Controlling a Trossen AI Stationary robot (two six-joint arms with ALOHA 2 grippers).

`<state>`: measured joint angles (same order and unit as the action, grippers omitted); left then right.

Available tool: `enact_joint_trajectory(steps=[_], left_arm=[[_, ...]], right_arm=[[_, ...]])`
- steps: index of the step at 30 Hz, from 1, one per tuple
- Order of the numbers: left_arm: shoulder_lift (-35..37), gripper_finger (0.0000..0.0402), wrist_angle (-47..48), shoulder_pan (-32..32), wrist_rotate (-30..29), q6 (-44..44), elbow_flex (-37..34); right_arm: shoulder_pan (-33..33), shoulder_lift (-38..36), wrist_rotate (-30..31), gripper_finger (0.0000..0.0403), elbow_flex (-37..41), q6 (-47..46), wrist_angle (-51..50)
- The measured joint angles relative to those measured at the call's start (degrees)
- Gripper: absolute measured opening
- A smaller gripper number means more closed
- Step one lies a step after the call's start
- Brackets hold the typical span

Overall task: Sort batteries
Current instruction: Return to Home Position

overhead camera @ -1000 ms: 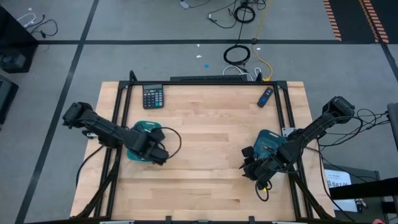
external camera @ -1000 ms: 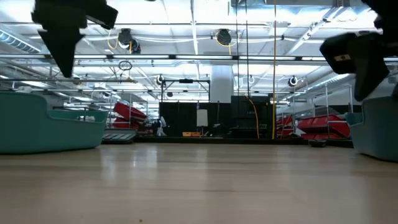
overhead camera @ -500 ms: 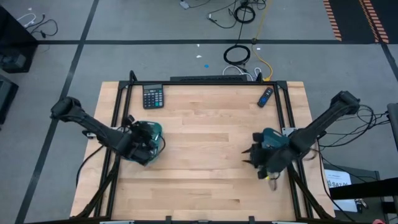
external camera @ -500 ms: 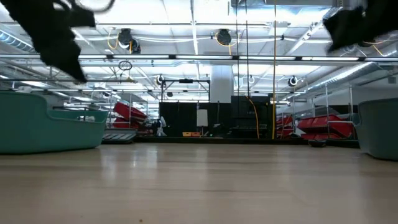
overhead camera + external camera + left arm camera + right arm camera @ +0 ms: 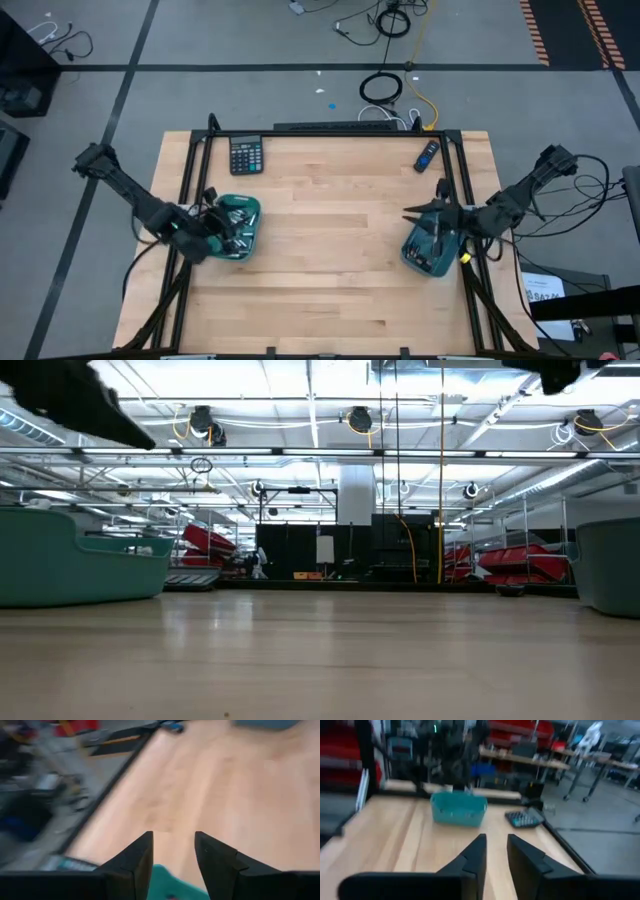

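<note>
The table (image 5: 330, 230) is viewed whole from directly overhead in the high view. The low view is set at tabletop height and faces level across the wood into the hall. Each wrist view is aimed forward, well above the tabletop. The left teal tray (image 5: 245, 202) (image 5: 60, 575) (image 5: 458, 810) is shared by the high, low and right wrist views.

Industrial lab; ceiling lights (image 5: 310, 400), floor cables (image 5: 381, 88).

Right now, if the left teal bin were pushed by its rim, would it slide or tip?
It would probably slide: the bin looks wider than it is tall and sits flat on the smooth wooden table. The batteries inside would likely roll and rattle, being small and loose.
</note>
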<state>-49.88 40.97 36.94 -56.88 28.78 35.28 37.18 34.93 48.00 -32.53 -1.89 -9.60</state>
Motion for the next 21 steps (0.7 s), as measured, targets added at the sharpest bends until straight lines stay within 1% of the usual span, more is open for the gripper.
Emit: enact_joint_trajectory(steps=[4,5,8,10,13,14,15,17,19,21], left_arm=[[14.8,0.0131,-10.7,0.3,4.8,-8.3,-8.5],[18.6,0.0123,-13.4,0.3,5.6,-10.6,-10.1],[28.5,0.0101,-22.9,0.3,7.3,-18.1,-13.9],[33.2,0.0088,-30.2,0.3,7.4,-21.7,-15.8],[37.7,0.0068,-39.7,0.3,7.5,-28.1,-19.4],[38.6,0.0061,-43.8,0.3,8.4,-30.5,-20.8],[39.7,0.0055,-47.2,0.3,10.1,-32.6,-22.3],[41.3,0.0041,-53.0,0.3,15.7,-35.3,-25.6],[42.6,0.0025,-58.1,0.3,19.2,-36.7,-29.2],[44.0,0.0011,-63.5,0.2,21.2,-37.4,-32.5]], right_arm=[[-2.9,-7.6,-0.6,0.0046,8.0,5.3,14.1],[-3.7,-9.6,-1.9,0.0039,9.5,6.3,16.5],[-6.4,-15.8,-6.8,0.0015,13.3,8.1,21.1],[-7.9,-19.8,-7.8,0.0004,15.1,8.2,21.7],[-9.2,-26.1,-8.1,0.0004,18.0,8.1,22.0],[-9.5,-28.3,-9.3,0.0003,19.3,8.4,22.5],[-9.7,-30.3,-11.2,0.0001,20.8,9.3,23.9],[-10.1,-34.1,-15.1,0.0001,23.9,12.8,29.4],[-10.5,-34.8,-16.2,0.0001,26.6,16.2,36.9],[-10.7,-34.8,-16.7,0.0001,28.5,18.3,40.4]])
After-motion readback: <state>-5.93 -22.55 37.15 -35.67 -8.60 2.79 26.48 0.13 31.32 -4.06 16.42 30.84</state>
